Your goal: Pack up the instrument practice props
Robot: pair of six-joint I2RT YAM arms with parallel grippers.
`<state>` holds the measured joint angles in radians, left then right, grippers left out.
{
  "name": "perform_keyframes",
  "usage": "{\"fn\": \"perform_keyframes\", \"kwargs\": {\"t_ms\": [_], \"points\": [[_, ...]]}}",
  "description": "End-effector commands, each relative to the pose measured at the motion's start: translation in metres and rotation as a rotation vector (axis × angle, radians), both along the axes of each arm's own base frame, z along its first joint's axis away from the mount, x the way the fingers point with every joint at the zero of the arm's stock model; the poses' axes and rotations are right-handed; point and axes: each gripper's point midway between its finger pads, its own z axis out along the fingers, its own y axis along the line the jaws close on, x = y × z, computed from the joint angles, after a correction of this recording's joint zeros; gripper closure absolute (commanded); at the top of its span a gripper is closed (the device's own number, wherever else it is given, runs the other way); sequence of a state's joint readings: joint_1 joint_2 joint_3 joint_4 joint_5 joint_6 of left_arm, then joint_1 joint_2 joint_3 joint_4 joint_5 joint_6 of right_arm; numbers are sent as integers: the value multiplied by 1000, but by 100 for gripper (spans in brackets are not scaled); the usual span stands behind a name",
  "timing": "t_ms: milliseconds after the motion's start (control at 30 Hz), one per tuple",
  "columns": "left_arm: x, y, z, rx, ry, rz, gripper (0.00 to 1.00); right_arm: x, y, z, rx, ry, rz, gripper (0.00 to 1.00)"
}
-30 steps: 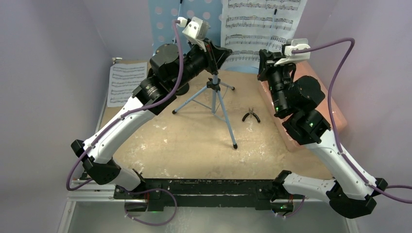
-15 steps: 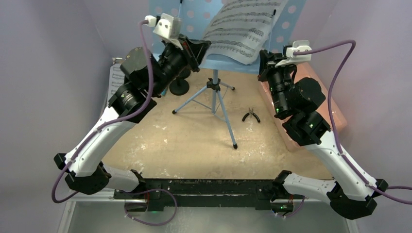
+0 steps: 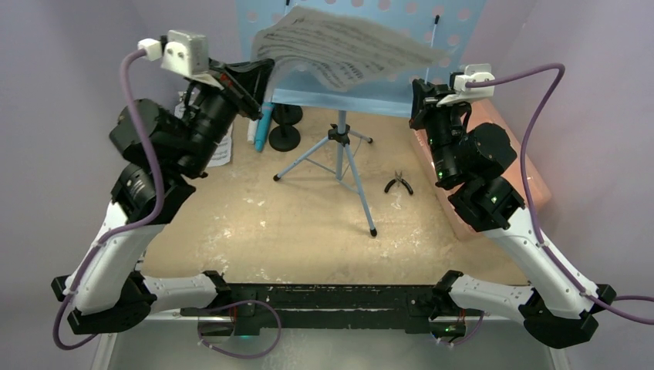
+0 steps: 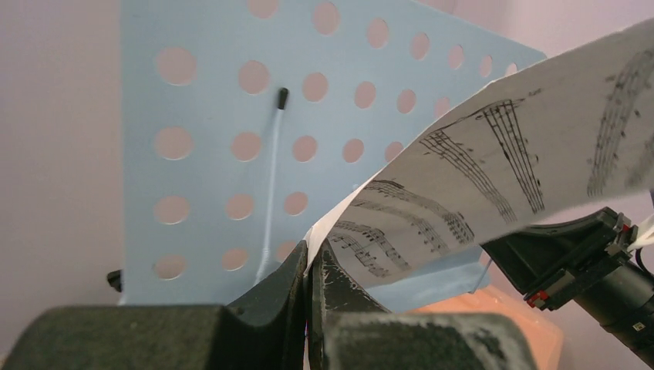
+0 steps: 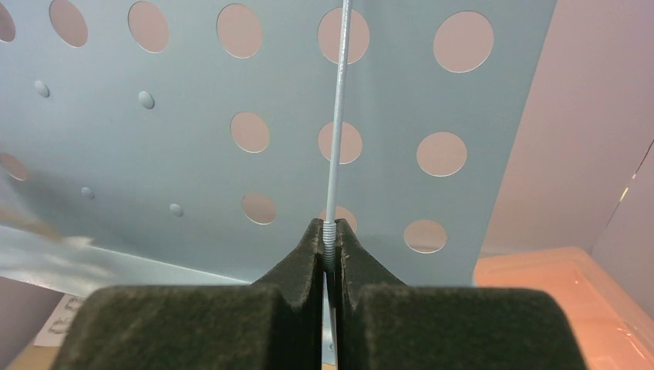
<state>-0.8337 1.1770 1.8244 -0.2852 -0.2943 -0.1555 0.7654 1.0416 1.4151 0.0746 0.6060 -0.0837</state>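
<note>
My left gripper (image 3: 263, 71) (image 4: 308, 251) is shut on the corner of a printed sheet-music page (image 3: 347, 52) (image 4: 501, 154), which bows in the air in front of the light-blue perforated music rack (image 3: 385, 89) (image 4: 200, 154). The rack stands on tripod legs (image 3: 351, 173). My right gripper (image 3: 417, 94) (image 5: 329, 237) is shut on the rack's thin wire page arm (image 5: 337, 116) at its right side. A blue toy microphone (image 3: 264, 128) and a black round-based mic holder (image 3: 285, 141) stand behind the left arm. Another printed page (image 3: 221, 151) lies mostly hidden under that arm.
Small black-handled pliers (image 3: 398, 183) lie right of the tripod. A pink translucent box (image 3: 537, 179) (image 5: 571, 297) sits at the table's right edge beneath my right arm. Purple walls close in the back and sides.
My left arm swung left and back, peeling the sheet-music page off the rack; the page now hangs curved in the air. The microphone came into view. The right arm stayed put.
</note>
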Motion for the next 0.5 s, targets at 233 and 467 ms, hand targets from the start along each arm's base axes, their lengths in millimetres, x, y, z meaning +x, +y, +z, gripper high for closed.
{"fn": "perform_keyframes", "kwargs": {"t_ms": [233,467], "points": [[-24,106,2,19,30,331,100,2,-9,-10,25,20,-49,100],[-28,153,-17,87,101,535,100,4,-8,-13,27,22,-54,95]]}}
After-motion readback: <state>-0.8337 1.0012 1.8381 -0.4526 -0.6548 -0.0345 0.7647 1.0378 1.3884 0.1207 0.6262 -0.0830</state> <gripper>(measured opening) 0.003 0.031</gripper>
